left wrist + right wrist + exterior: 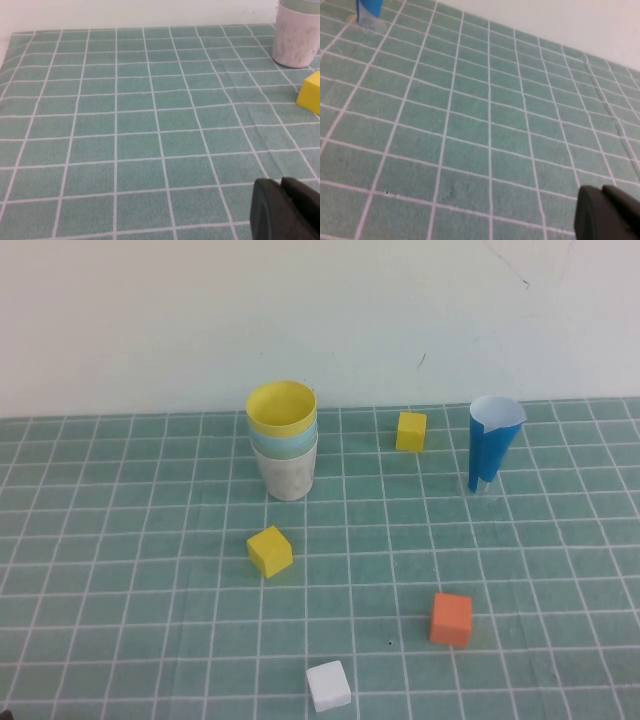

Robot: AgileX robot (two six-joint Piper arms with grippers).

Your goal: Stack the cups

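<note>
High view: the cups [283,440] stand nested in one stack at the back of the tabletop [120,570], yellow on top, then light blue, sage green, pale pink at the base. Task looks done. Neither arm shows here. Risk, as I judge it: the stack is tall and light, so any arm sweep past it could topple it; the yellow cube [270,551] just in front could be nudged into it.

Left wrist view: left pincer [286,210] high over bare tabletop, dark fingers close together, holding nothing. Pink cup base and yellow cube well off.

Right wrist view: right pincer [607,214] likewise high, fingers close together, empty. Dark-blue cone cup [369,10] far away.
</note>
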